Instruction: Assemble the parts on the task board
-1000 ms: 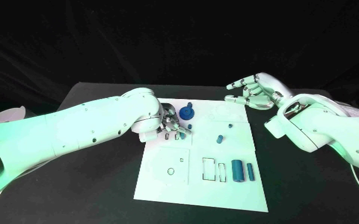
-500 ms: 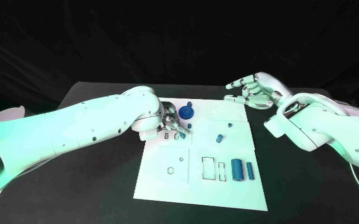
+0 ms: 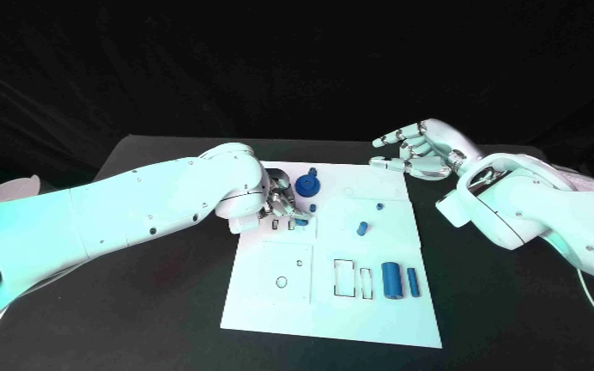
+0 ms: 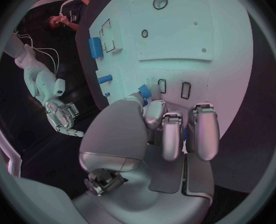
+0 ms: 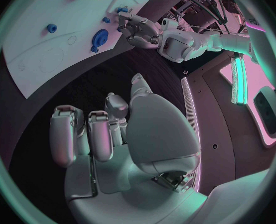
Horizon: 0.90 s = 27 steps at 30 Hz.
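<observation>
My left hand (image 3: pixel 279 206) is held fingers-down just above the task board (image 3: pixel 285 302), pinching a small blue part (image 4: pixel 143 90) by two narrow slots. My right hand (image 3: pixel 421 152) hovers empty, fingers loosely spread, off the far corner. The round part (image 3: pixel 308 186) and loose cylinders (image 3: pixel 392 280) suggest most assembly remains.

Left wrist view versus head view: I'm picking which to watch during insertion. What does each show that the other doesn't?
Left wrist alone: the left hand from behind, fingers curled beside a small blue part at the slots. Head alone: the blue round part, and the long thin part. Both: the task board, the raised right hand, the blue cylinder.
</observation>
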Motion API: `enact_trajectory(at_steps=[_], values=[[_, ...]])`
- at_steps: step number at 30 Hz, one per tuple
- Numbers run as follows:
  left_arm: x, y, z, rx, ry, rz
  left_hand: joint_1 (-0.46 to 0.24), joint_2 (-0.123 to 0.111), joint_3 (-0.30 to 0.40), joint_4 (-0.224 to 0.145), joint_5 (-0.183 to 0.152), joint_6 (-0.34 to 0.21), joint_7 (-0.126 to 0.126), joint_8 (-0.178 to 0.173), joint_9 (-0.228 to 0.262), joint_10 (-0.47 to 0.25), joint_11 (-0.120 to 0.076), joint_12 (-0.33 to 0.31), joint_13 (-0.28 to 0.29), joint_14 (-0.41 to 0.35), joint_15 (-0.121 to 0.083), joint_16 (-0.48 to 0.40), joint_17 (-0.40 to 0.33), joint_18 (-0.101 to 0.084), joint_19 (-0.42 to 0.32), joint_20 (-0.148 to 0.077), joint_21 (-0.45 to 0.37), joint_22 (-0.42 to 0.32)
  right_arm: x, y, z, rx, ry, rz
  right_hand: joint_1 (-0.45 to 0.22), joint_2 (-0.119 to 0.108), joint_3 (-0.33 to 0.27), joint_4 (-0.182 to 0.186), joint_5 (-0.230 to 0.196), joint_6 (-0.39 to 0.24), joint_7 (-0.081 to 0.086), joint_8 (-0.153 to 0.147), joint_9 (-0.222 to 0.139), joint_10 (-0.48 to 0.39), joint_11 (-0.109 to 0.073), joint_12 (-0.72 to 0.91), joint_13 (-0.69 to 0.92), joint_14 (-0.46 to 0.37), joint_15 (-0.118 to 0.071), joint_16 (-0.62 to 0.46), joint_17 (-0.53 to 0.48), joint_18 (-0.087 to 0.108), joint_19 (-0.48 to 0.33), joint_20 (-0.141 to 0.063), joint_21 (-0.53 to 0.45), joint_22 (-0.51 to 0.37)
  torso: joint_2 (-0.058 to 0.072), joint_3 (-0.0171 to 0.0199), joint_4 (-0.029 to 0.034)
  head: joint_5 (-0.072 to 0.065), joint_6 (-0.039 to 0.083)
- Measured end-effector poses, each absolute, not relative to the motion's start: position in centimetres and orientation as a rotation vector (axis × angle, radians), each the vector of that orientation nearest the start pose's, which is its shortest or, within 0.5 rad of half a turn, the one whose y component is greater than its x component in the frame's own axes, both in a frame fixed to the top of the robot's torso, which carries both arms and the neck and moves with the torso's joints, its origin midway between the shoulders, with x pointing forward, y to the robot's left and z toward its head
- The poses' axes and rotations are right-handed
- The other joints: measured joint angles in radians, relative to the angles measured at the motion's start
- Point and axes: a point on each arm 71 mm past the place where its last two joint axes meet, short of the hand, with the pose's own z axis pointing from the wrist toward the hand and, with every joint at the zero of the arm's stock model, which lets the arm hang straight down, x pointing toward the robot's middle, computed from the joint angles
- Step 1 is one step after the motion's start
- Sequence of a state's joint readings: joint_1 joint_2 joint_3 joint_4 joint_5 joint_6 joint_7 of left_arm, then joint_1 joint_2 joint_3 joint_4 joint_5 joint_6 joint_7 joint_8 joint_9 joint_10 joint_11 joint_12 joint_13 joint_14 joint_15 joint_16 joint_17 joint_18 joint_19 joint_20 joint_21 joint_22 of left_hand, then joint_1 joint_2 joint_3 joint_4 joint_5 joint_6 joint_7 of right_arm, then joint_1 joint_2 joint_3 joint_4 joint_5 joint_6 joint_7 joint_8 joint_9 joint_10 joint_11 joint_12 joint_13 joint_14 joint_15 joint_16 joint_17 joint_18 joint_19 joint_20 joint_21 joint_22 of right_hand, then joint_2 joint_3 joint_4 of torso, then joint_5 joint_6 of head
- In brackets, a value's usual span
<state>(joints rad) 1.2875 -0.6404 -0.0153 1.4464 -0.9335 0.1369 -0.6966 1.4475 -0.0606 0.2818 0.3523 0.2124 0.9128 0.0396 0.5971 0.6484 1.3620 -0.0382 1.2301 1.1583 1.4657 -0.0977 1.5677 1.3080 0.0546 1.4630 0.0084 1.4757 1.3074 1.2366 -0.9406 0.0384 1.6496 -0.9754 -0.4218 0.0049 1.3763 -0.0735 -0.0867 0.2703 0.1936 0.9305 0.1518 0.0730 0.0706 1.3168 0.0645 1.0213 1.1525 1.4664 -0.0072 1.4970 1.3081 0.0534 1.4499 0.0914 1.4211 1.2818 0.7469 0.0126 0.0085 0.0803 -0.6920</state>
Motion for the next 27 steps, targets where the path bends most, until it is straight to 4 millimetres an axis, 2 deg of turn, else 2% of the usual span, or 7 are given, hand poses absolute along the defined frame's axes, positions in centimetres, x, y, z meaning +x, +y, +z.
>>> enact_trajectory(at_steps=[1,2,7,12,18,27], values=[[49.9,14.2,-18.6,-0.261,2.365,-0.423,0.015,-0.045,0.021,0.002,0.000,0.000,0.000,0.000,0.004,0.000,0.000,-0.001,0.016,0.000,0.000,0.000,0.000,0.000,0.000,0.000,0.000,0.000,47.8,-21.6,-12.4,0.282,1.541,0.977,0.000,0.000,0.000,0.000,0.000,0.000,0.000,0.000,0.000,0.000,0.000,0.000,0.000,0.000,0.000,0.000,0.000,0.000,0.000,0.000,0.000,0.000,0.000,0.0000,0.0001,0.000,0.000],[49.9,14.3,-18.6,-0.262,2.365,-0.423,0.009,-0.071,0.054,0.003,0.000,0.000,0.000,0.004,0.009,0.000,0.000,-0.001,0.026,0.000,0.000,0.000,0.000,0.000,0.000,0.000,0.000,0.000,47.8,-21.6,-12.4,0.282,1.541,0.977,0.000,0.000,0.000,0.000,0.000,0.000,0.000,0.000,0.000,0.000,0.000,0.000,0.000,0.000,0.000,0.000,0.000,0.000,0.000,0.000,0.000,0.000,0.000,0.0000,0.0000,0.000,0.000],[49.6,14.7,-18.5,-0.275,2.354,-0.426,-0.039,-0.125,0.144,-0.002,0.000,0.002,0.001,0.015,0.035,0.016,-0.005,0.013,0.034,0.000,-0.001,0.000,0.000,0.000,0.000,0.000,0.000,0.000,47.8,-21.6,-12.4,0.283,1.541,0.977,0.000,0.000,0.000,0.000,0.000,0.000,0.000,0.000,0.000,0.000,0.000,0.000,0.000,0.000,0.000,0.000,0.000,0.000,0.000,0.000,0.000,0.000,0.000,0.0002,0.0012,0.000,-0.001],[49.3,15.2,-18.3,-0.295,2.335,-0.433,-0.073,-0.127,0.165,-0.015,-0.005,0.003,0.001,0.018,0.043,0.016,-0.005,0.013,0.035,0.000,-0.001,0.000,0.000,0.000,0.000,0.000,0.000,0.000,47.9,-21.6,-12.5,0.283,1.542,0.976,0.000,0.000,0.000,0.000,0.000,0.000,0.000,0.000,0.000,0.000,0.000,-0.004,-0.002,0.000,0.000,-0.004,0.000,0.000,0.000,0.000,-0.004,0.000,-0.001,0.0015,0.0029,0.003,0.000],[49.1,15.7,-18.1,-0.315,2.318,-0.436,-0.082,-0.132,0.176,-0.020,-0.005,0.004,0.000,0.018,0.046,0.016,-0.005,0.013,0.036,0.000,-0.001,0.000,0.000,0.000,0.000,0.000,0.000,0.000,47.9,-21.6,-12.5,0.284,1.543,0.975,0.000,0.000,0.000,0.000,0.003,0.000,0.000,0.000,0.000,0.000,0.000,-0.004,-0.002,0.000,0.000,-0.004,0.000,0.000,0.000,0.000,-0.004,-0.001,-0.001,0.0033,0.0058,0.006,0.000],[49.3,16.3,-18.1,-0.330,2.298,-0.420,-0.088,-0.137,0.179,-0.024,-0.008,0.006,0.001,0.018,0.047,0.019,-0.001,0.013,0.040,0.000,-0.001,0.000,0.000,0.000,0.000,0.000,0.000,0.000,47.9,-21.6,-12.6,0.284,1.543,0.975,0.000,0.000,0.000,0.000,0.004,0.000,0.000,0.000,0.000,0.000,0.000,-0.004,-0.002,0.000,0.000,-0.004,0.000,0.000,0.000,0.000,-0.004,-0.001,-0.002,0.0044,0.0058,0.011,0.000]])
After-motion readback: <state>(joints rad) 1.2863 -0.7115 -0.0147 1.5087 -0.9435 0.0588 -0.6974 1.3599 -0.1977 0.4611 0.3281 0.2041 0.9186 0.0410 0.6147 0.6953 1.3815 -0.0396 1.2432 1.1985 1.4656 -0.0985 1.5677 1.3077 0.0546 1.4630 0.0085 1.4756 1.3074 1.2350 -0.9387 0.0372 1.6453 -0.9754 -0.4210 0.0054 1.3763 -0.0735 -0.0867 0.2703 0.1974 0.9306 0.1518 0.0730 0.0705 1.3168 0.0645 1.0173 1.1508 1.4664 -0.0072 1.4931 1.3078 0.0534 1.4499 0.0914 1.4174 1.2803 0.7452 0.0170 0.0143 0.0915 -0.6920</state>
